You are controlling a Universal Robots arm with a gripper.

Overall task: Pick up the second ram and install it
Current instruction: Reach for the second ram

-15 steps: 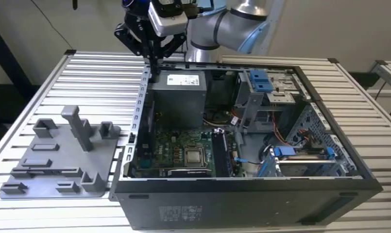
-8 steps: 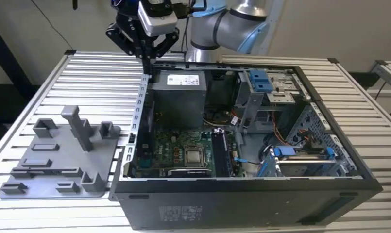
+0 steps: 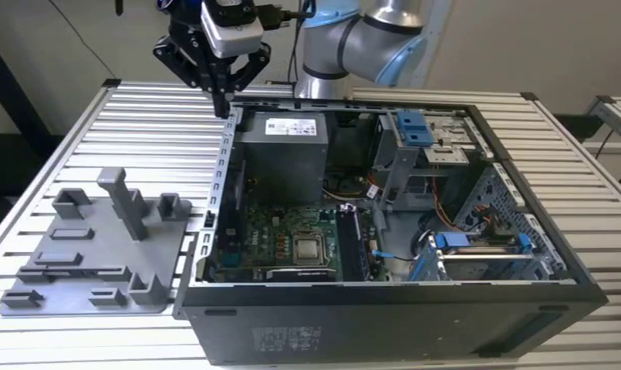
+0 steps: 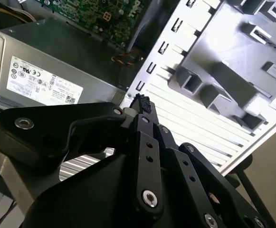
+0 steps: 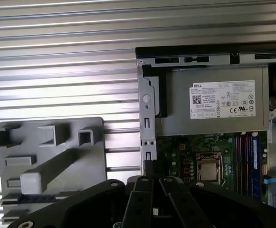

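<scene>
My gripper (image 3: pixel 224 110) hangs shut and empty over the back corner of the open computer case (image 3: pixel 393 308), on the exterior view's left. Its black fingertips show pressed together in both wrist views (image 4: pixel 141 102) (image 5: pixel 148 167). A long thin dark strip, which looks like the second ram (image 3: pixel 73 270) (image 5: pixel 38 198), stands on edge in a slot of the grey fixture tray (image 3: pixel 109 231) (image 5: pixel 80 161), well away from the gripper. The green motherboard (image 3: pixel 279 243) (image 5: pixel 185 152) lies inside the case with its long black slots (image 3: pixel 353 247) (image 5: pixel 244 161).
A grey power supply (image 3: pixel 285 154) (image 5: pixel 214 104) fills the case's back. Blue drive brackets (image 3: pixel 413 127) and cables crowd the exterior view's right side. The tray's upright posts (image 3: pixel 125 200) rise beside the case wall. All of it rests on a ribbed metal table (image 3: pixel 135 131).
</scene>
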